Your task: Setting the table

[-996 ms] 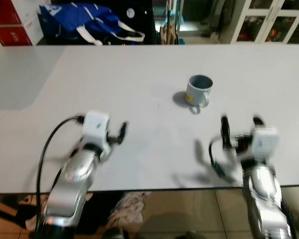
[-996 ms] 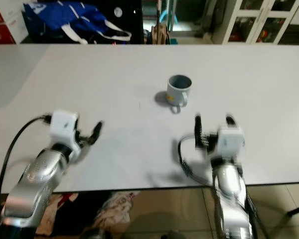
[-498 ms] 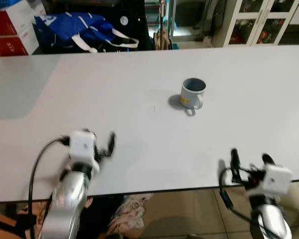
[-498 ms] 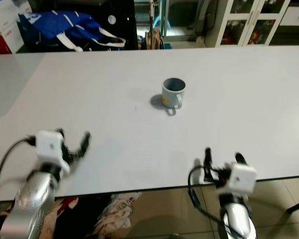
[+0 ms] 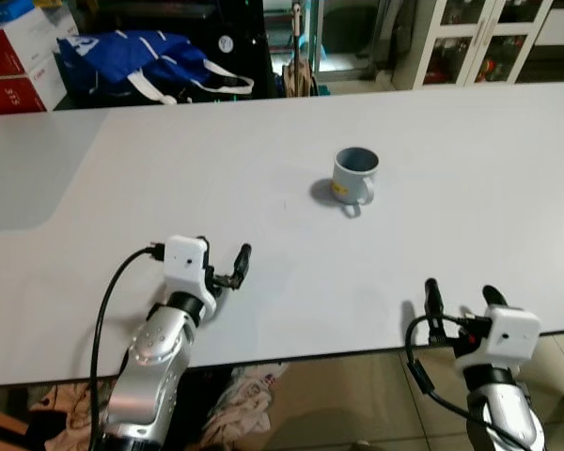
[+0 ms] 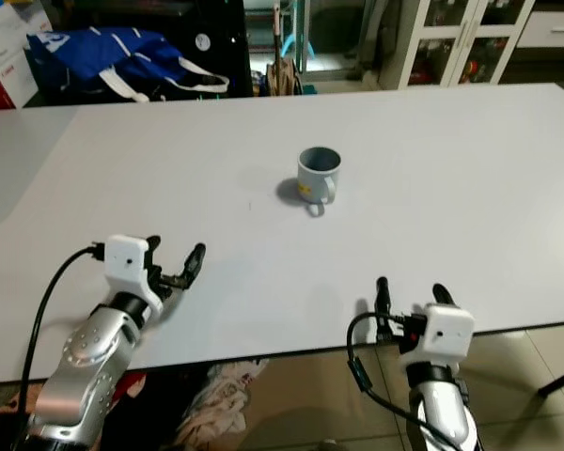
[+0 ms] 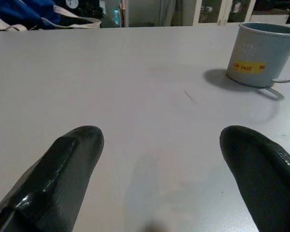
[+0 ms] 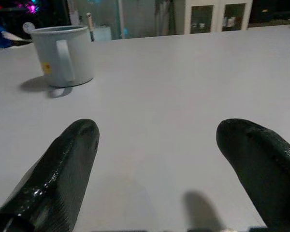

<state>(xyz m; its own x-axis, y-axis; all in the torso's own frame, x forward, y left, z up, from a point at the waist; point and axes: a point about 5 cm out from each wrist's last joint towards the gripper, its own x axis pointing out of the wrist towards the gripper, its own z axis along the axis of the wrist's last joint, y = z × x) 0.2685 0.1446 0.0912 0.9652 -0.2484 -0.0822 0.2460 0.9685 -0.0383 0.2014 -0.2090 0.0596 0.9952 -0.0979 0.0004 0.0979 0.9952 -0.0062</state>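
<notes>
A grey-blue mug (image 5: 355, 175) stands upright mid-counter (image 5: 470, 150), handle toward the near edge, a yellow label on its side. The left gripper (image 5: 224, 264) hovers over the counter near its front edge, jaws spread wide and empty. The right gripper (image 5: 456, 298) sits at the front edge, jaws likewise wide apart, holding nothing.

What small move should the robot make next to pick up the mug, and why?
Probably reach the right gripper forward and leftward toward the mug. The mug stands upright, alone on the white table, its handle turned toward the robot's edge. Both grippers are open and empty, well short of it; the right one hovers at the near edge, the left gripper low over the table.
</notes>
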